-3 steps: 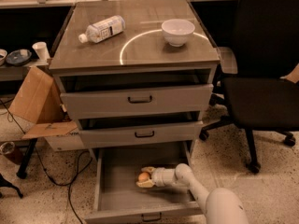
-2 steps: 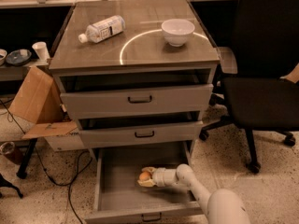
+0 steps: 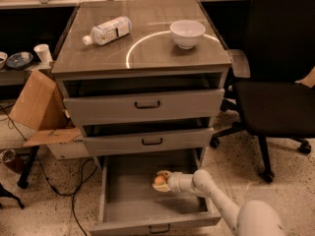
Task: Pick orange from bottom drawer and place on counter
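Note:
The bottom drawer (image 3: 133, 205) stands pulled out, grey and deep. Inside it, toward the right, lies the small orange (image 3: 159, 180). My gripper (image 3: 160, 181) reaches into the drawer from the right on a white arm, and its fingers sit around the orange, one above and one below. The orange is just above the drawer floor. The counter (image 3: 147, 43) is the glossy grey-brown cabinet top above, with a bright curved reflection.
A white bowl (image 3: 187, 33) and a lying plastic bottle (image 3: 107, 31) are on the counter. Two shallower drawers (image 3: 145, 104) are partly open above the bottom one. A black office chair (image 3: 275, 97) stands right; a cardboard box (image 3: 39, 107) and cables lie left.
The gripper has closed on the orange and lifted it slightly in the drawer.

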`<state>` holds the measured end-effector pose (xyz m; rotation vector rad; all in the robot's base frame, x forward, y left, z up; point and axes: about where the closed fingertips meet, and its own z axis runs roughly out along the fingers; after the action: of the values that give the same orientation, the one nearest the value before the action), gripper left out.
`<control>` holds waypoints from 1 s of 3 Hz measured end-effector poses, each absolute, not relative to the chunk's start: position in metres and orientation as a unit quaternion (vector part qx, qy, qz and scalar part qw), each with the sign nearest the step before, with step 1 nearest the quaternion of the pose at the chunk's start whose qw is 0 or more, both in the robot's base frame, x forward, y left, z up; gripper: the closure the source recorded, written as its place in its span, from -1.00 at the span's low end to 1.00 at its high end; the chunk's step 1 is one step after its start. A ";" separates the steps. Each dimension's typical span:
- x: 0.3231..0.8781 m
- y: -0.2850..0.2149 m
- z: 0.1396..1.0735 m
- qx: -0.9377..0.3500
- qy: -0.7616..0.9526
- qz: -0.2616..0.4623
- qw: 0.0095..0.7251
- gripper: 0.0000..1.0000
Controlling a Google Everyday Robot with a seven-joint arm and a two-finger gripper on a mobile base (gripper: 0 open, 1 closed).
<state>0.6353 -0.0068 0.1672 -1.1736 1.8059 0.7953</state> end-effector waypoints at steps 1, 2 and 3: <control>0.655 -0.060 0.228 -0.470 0.733 0.245 0.427 1.00; 0.673 -0.107 0.296 -0.483 0.746 0.155 0.432 1.00; 0.676 -0.110 0.356 -0.506 0.744 0.102 0.425 1.00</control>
<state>0.6765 -0.1096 0.3564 -1.2643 1.8595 0.2538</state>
